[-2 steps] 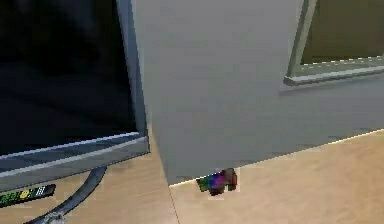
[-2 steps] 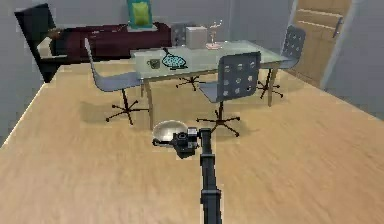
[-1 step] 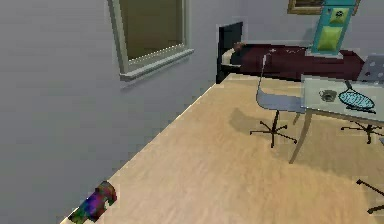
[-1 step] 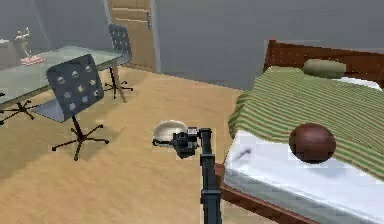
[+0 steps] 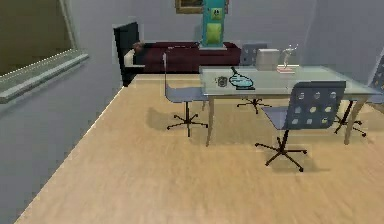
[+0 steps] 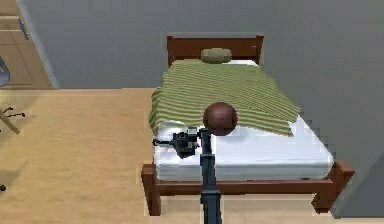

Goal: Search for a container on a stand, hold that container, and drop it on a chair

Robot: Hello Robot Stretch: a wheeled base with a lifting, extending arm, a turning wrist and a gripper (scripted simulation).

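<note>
Arm's tool [image 6: 168, 141] shows against the near left corner of the striped bed [image 6: 260, 155], brown ball [image 6: 220, 118] just right of it. It grips nothing. Ahead, bare wood floor [image 5: 120, 170] is wide open, with the grey wall [image 5: 40, 120] bounding the forward view's left. A blue chair [image 5: 312, 105] sits at the desk [image 5: 300, 78] near edge, second chair [image 5: 183, 93] at its left end. Can't pick out the container. A teal object [image 5: 213, 25] stands by the far wall.

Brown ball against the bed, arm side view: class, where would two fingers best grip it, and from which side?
Across the widest middle of the brown ball: it is round and smooth, with no handle or rim. Probably from above or the near side, since the bed lies behind it.
</note>
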